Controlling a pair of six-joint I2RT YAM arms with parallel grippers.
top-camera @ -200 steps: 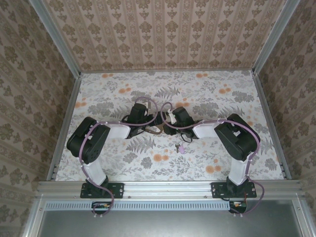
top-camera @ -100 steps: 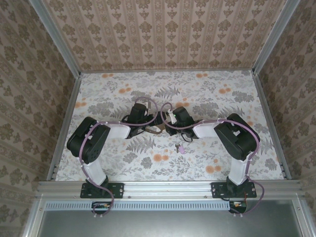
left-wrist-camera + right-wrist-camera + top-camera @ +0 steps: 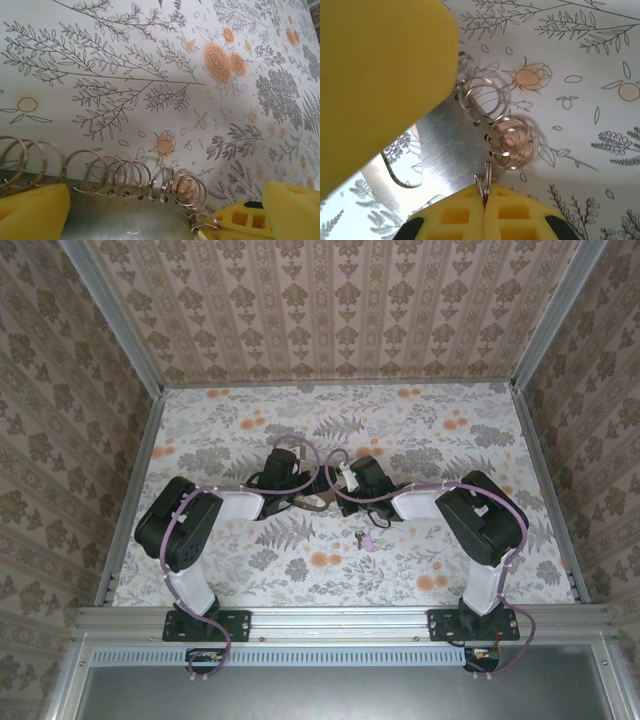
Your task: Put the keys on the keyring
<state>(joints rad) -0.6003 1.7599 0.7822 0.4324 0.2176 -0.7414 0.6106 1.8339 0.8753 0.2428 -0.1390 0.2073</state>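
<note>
The keyring [image 3: 440, 150] is a flat brushed-metal plate with several thin wire rings [image 3: 115, 172] threaded along its holed edge; from above it shows as a brownish piece [image 3: 317, 502] between the two wrists. My right gripper [image 3: 485, 200] is shut, its yellow pads pinching one wire ring [image 3: 485, 182] at the plate's end. My left gripper [image 3: 165, 202] stands open, its yellow fingers [image 3: 30, 212] wide apart with the plate lying between them. The key [image 3: 365, 539], tiny with a pinkish-purple head, lies alone on the table, nearer than the right gripper [image 3: 338, 502].
The floral table cover [image 3: 400, 430] stretches to patterned walls on three sides. A metal rail [image 3: 340, 620] runs along the near edge by the arm bases. The left gripper's finger [image 3: 380, 75] looms close at the upper left of the right wrist view.
My right gripper's jaws have come together on the wire ring. Both arms and the key stay where they were.
</note>
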